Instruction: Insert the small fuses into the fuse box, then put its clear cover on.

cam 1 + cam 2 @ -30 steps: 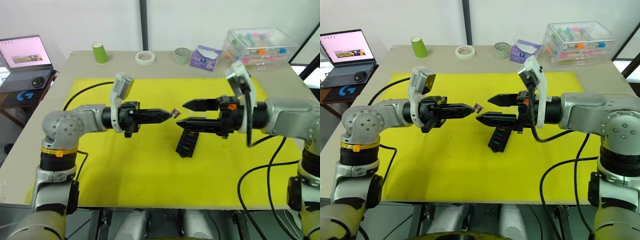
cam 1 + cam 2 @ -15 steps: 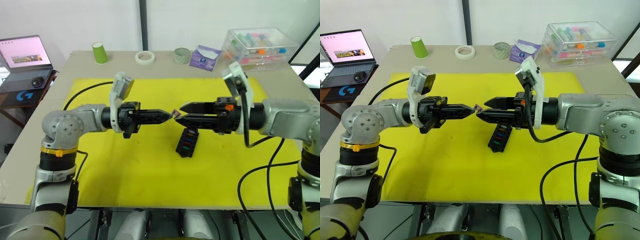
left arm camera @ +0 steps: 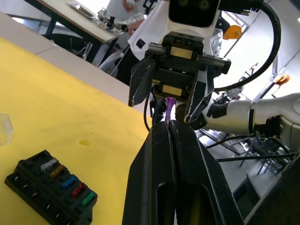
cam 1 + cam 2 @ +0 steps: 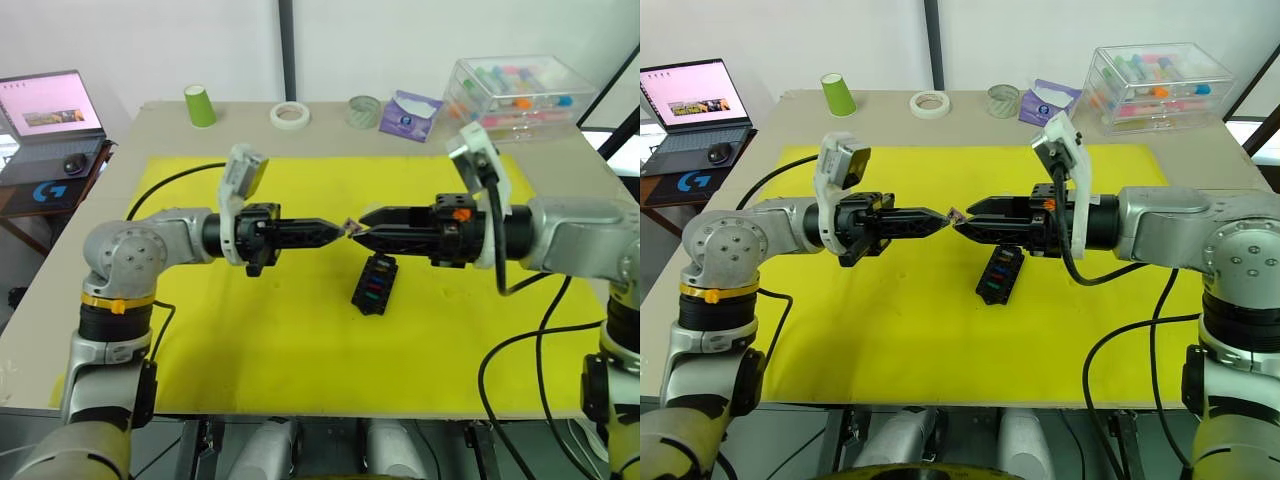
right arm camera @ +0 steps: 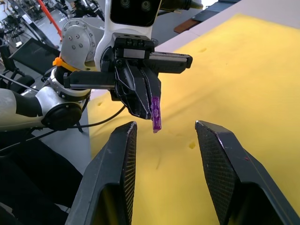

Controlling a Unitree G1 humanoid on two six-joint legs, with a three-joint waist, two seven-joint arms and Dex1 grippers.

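My left gripper [image 4: 341, 229] is shut on a small purple fuse [image 4: 349, 225], held in the air above the yellow mat [image 4: 260, 340]. My right gripper [image 4: 362, 222] faces it tip to tip and stands open, its fingers [image 5: 117, 159] on either side of the purple fuse [image 5: 156, 114] without touching it. Below the two grippers, the black fuse box [image 4: 373, 283] lies on the mat with several coloured fuses [image 3: 61, 177] in one row of slots. A corner of the clear cover [image 3: 3, 129] lies on the mat near the box.
Along the table's back edge stand a green cup [image 4: 200, 105], a tape roll [image 4: 290, 114], a clear roll [image 4: 364, 110], a purple packet [image 4: 409, 114] and a large clear storage box [image 4: 515, 90]. A laptop [image 4: 45, 110] sits on a side table to the left.
My right gripper has moved left up to the purple fuse and narrowed its fingers around it. The left gripper has held still with the fuse.
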